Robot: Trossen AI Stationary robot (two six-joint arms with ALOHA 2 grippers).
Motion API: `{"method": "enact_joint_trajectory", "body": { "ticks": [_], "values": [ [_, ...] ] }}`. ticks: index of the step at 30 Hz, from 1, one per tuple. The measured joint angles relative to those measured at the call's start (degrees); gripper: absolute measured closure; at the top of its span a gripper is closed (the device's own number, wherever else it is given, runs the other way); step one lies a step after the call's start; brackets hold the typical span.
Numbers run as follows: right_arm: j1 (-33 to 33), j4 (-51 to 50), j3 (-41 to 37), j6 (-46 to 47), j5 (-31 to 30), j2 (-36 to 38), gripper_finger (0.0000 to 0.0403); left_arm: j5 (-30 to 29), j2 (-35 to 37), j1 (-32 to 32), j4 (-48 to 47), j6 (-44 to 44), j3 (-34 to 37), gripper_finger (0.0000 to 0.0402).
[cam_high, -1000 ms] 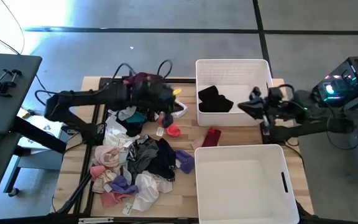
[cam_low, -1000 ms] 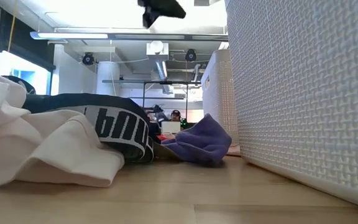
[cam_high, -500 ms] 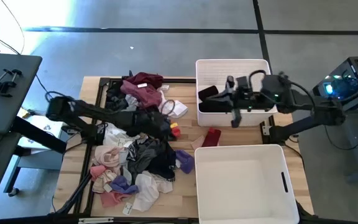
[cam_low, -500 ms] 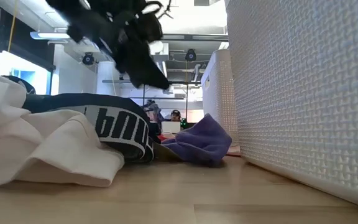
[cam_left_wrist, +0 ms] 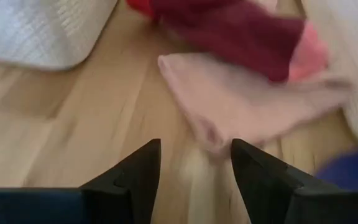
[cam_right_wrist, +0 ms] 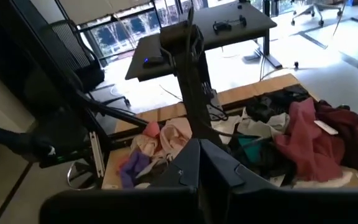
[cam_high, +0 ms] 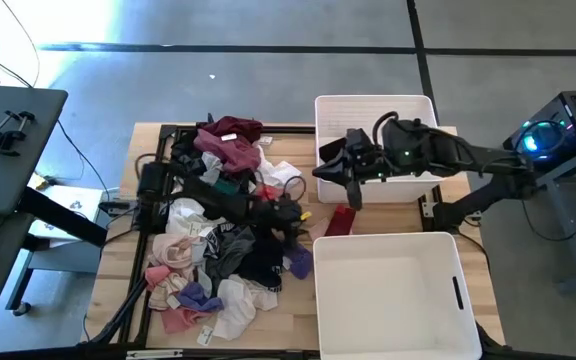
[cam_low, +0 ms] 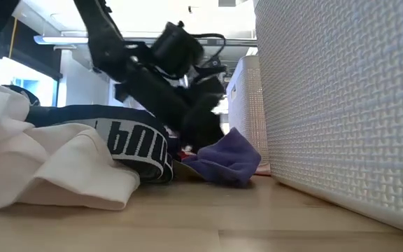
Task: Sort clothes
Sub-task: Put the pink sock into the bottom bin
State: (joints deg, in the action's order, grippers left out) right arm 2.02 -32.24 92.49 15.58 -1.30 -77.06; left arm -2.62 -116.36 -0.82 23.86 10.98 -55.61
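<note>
Left gripper (cam_left_wrist: 194, 168) has dropped to the bench (cam_left_wrist: 73, 130) — fingers spread, pink garment (cam_left_wrist: 241, 102) just ahead, frame centre

Legible text, one item: large white block letters on the dark waistband (cam_low: 135, 143) of a black garment lying on the table in the low view, seen upside down and partly folded under (the shapes suggest a brand name, but the full word cannot be made out). The waistband lies in front of the left arm's fingers, which are lowered behind it in that view. White tags (cam_high: 206, 336) on garments in the pile carry no print that can be read.
</note>
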Motion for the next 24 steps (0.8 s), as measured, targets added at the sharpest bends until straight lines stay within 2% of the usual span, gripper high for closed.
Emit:
{"method": "enact_joint_trajectory", "body": {
  "ticks": [5,9,12,15,17,24],
  "values": [
    [0.01,-1.00,0.07,2.77,0.00,0.26,0.0402,0.76,-4.43,-0.04,-0.51,0.93,-4.89,0.0220],
    [0.02,-3.28,0.04,5.21,0.45,0.76,0.0402,0.95,-7.03,-0.02,-0.21,0.78,-7.99,0.0244],
    [0.34,-5.70,0.00,5.55,0.72,0.93,0.0402,2.64,-8.50,0.05,0.31,0.80,-9.11,0.0285],
    [0.91,-7.28,0.02,5.41,0.73,0.92,0.0402,3.95,-8.43,0.22,-2.15,0.94,-9.63,0.0354],
    [1.46,-8.10,0.02,5.41,0.74,0.92,0.0402,4.44,-6.90,0.20,-6.48,0.99,-9.63,0.0388],
    [2.29,-14.20,0.02,5.41,0.74,0.92,0.0402,3.87,6.00,-0.04,-24.51,-3.65,-9.17,0.0398]
  ]
}}
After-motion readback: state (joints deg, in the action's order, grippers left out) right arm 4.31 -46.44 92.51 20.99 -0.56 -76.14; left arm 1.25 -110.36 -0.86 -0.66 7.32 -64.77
